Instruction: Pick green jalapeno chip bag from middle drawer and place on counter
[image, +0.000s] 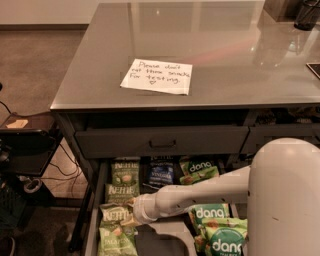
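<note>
The middle drawer (93, 220) stands pulled open under the counter (215, 45). Several olive-green jalapeno chip bags with white KETTLE lettering lie in a column along its left side (125, 173), (120, 192), (117, 240). My white arm reaches down from the lower right into the drawer. The gripper (126, 212) sits at the third Kettle bag (113, 216), touching or just above it. Its tip is visible at that bag.
Brighter green dang bags (200, 169), (222, 243) fill the drawer's right side, with a dark blue bag (161, 173) at the back middle. A shut drawer with a small black handle (162, 143) is above. A white handwritten note (156, 76) lies on the counter. A low dark shelf with cables (25, 150) stands at left.
</note>
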